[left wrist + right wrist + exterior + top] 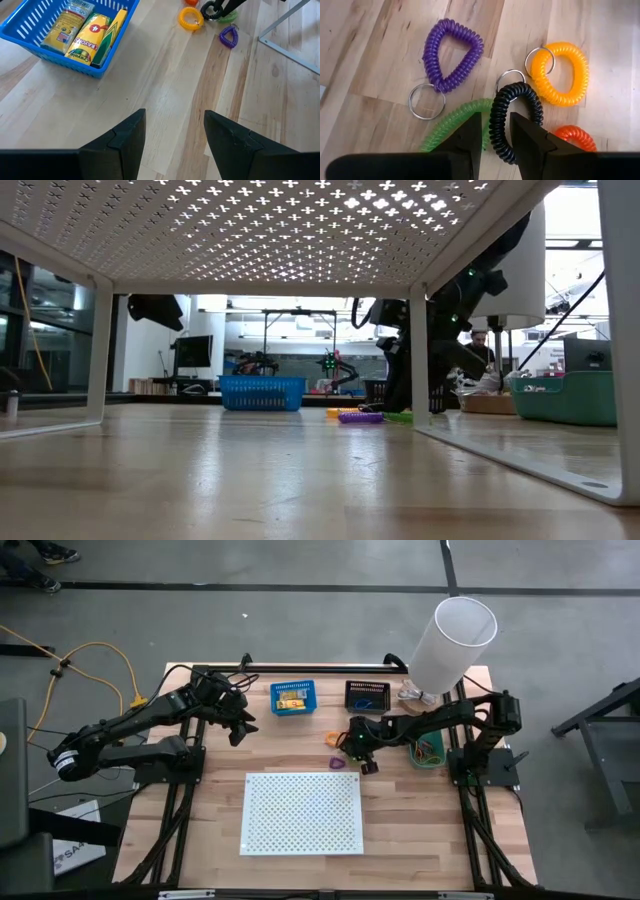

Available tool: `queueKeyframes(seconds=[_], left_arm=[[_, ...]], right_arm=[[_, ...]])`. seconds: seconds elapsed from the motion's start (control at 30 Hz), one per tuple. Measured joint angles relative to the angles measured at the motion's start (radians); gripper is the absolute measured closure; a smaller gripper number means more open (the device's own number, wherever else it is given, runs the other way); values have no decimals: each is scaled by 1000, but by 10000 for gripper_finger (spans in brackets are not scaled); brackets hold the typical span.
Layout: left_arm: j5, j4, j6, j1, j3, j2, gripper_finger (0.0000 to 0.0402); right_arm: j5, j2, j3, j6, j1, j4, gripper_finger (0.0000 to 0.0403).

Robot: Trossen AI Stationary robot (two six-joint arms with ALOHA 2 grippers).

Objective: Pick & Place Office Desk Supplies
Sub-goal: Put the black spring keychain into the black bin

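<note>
Right gripper (pixel 495 131) jaws part open around black coil loop (pixel 512 120), low over worktop (pixel 400 810) amid purple loop (pixel 452 52), yellow-orange loop (pixel 562 72), green loop (pixel 452 122). Left gripper (pixel 174 131) jaws apart near blue bin (pixel 293 698).

Left wrist view: yellow crayon packet (pixel 93 35) in the blue bin (pixel 30 41) reads "CRAYONS" along its side, with a "4" in a red circle on its face. The packet beside it (pixel 61 27) has small print, too small to read. White sheet (pixel 75 850) off the table's left corner in the high view carries large dark letters, only partly seen, unreadable.
</note>
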Motion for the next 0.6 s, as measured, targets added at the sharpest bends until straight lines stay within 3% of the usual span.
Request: queueKeyframes(seconds=[0.33, 0.6], left_arm=[[0, 0, 0, 0, 0, 0, 206], [0, 0, 0, 0, 0, 0, 206]], right_arm=[[-26, 0, 0, 0, -13, 2, 317], [-38, 0, 0, 0, -13, 2, 362]])
